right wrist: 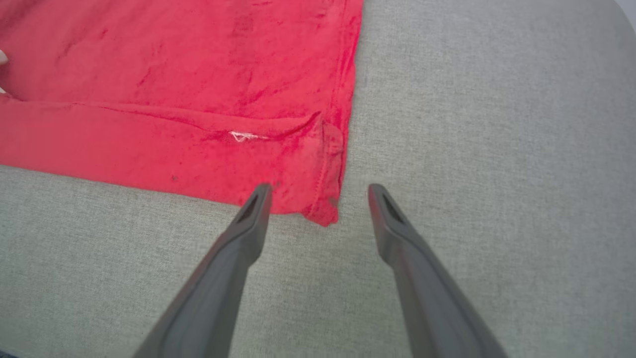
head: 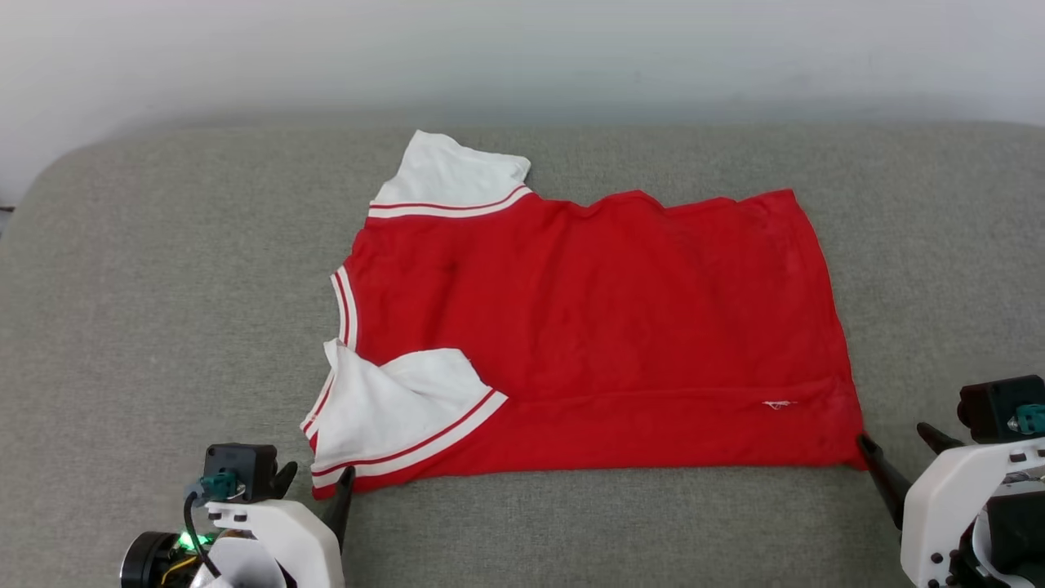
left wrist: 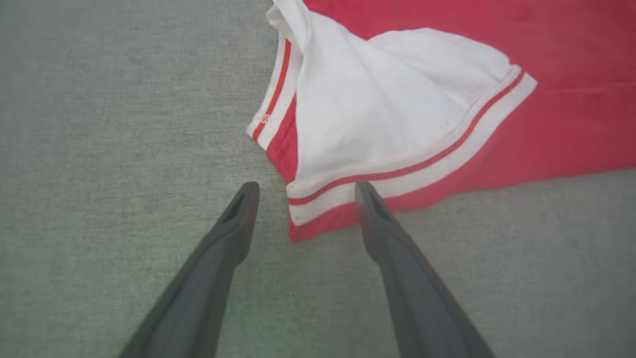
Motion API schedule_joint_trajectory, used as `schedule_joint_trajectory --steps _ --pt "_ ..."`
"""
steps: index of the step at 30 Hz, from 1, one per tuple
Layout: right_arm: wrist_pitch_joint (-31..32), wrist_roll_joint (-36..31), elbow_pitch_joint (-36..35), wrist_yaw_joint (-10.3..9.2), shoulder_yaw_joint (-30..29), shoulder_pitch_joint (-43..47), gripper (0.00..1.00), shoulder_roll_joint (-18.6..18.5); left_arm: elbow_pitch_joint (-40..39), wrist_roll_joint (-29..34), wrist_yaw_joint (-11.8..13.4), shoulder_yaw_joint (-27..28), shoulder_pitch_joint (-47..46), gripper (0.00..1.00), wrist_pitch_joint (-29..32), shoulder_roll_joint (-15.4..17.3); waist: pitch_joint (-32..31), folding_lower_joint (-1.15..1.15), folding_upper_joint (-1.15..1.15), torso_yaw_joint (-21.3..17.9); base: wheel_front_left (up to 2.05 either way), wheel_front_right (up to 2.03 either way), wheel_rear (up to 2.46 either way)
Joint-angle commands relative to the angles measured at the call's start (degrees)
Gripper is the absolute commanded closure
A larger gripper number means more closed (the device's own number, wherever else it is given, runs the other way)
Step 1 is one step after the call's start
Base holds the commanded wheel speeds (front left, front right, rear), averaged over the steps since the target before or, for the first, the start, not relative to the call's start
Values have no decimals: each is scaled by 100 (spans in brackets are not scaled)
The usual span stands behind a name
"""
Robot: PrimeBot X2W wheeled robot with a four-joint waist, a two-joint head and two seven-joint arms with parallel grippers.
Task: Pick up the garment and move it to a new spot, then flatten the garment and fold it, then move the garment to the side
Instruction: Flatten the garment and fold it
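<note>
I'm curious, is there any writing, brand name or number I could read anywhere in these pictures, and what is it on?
No readable words, brands or numbers.
Small white mark near the bottom hem of the red shirt: too small to read; I cannot tell if it is lettering.
Tiny red mark on the shirt's white striped edging: blurred, unreadable.

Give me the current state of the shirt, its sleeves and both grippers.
shirt, lying spread on the grey cushion, held by nothing, a fold line along its near edge.
near sleeve, folded onto the red body.
far sleeve, sticking out flat.
left gripper, open, fingertips either side of the shirt's collar-end near corner.
right gripper, open, fingertips either side of the hem-end near corner.
</note>
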Motion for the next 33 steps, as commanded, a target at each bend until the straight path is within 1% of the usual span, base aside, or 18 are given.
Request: schedule_joint_trajectory --steps 1,5,11,15,16,17,18,20,23,25,28,33 --pt "-16 -35 -22 -5 -11 9 0 18 29 22 6 -9 -72 0 21 -13 84 0 0 -55 0 0 0" --pt "-12 -58 -60 -5 -27 8 0 38 278 23 49 -9 -152 0 40 -56 231 0 0 -128 0 0 0" --pt "-60 -63 -60 -5 -51 -34 0 29 740 -8 125 -77 -198 0 236 -92 382 0 0 -161 0 0 0" --pt "-89 -82 -17 -5 -85 -59 0 32 1015 -88 81 -120 -203 0 332 -162 439 0 0 -117 0 0 0" --pt "-93 -94 0 -5 -82 -64 0 34 1086 -123 36 -162 -193 0 421 -190 438 0 0 -101 0 0 0" --pt "-88 -96 11 -5 -76 -65 0 37 1141 -147 -24 -220 -179 82 486 -213 428 0 0 -83 0 0 0" --pt "-86 -95 26 -5 -68 -65 0 39 1162 -175 -87 -261 -161 100 515 -242 412 0 0 -66 0 0 0" --pt "-74 -121 56 -5 -57 -53 0 25 1172 -217 -208 -308 -163 100 520 -275 358 0 0 -22 0 0 0" --pt "-54 -208 90 -5 -63 -24 0 -49 1072 -214 -269 -228 -226 100 272 -280 249 0 0 51 0 0 0" --pt "-18 -254 130 -5 -43 13 0 -86 928 -235 -276 -155 -247 100 118 -300 174 0 0 100 0 0 0" --pt "42 -367 285 -5 -22 35 0 -115 632 -206 -285 -76 -284 100 -36 -247 85 0 0 190 0 0 0" --pt "94 -546 700 -5 -27 -105 0 -17 60 -131 -227 -57 -217 100 -116 -142 68 0 0 340 0 0 0"
